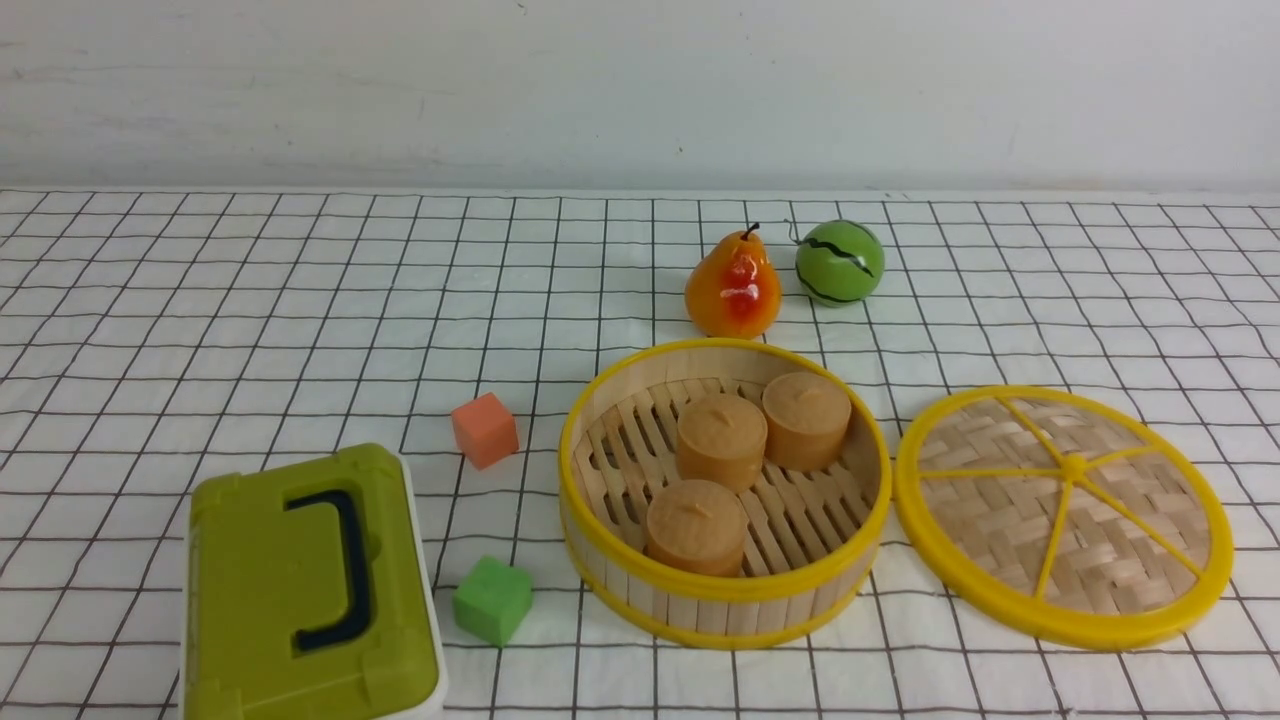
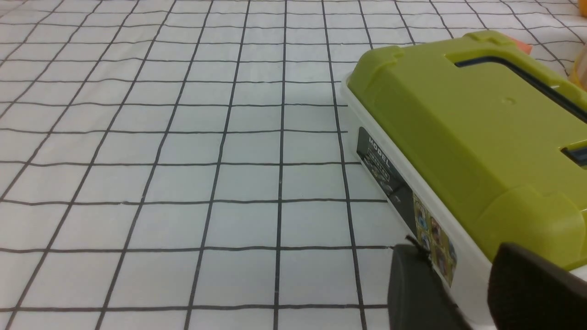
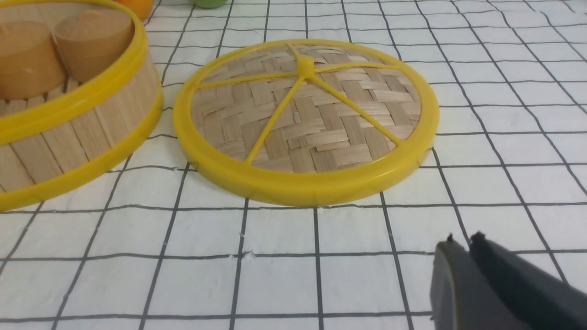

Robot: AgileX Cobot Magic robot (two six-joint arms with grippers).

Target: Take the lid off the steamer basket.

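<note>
The lid (image 1: 1063,517) lies flat on the desk (image 1: 250,300), just right of the open steamer basket (image 1: 724,590). Right pincer (image 3: 463,240), fingers pressed together and empty, sits apart from the lid's near rim. Left pincer (image 2: 458,256), slightly parted, is beside the green box (image 2: 463,133).

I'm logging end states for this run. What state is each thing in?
lid: off, flat on the cloth beside the basket
steamer basket: open, three tan cakes inside
green box: closed, handle folded flat
left end effector: fingers slightly apart, empty
right end effector: shut, empty
pear: upright
</note>
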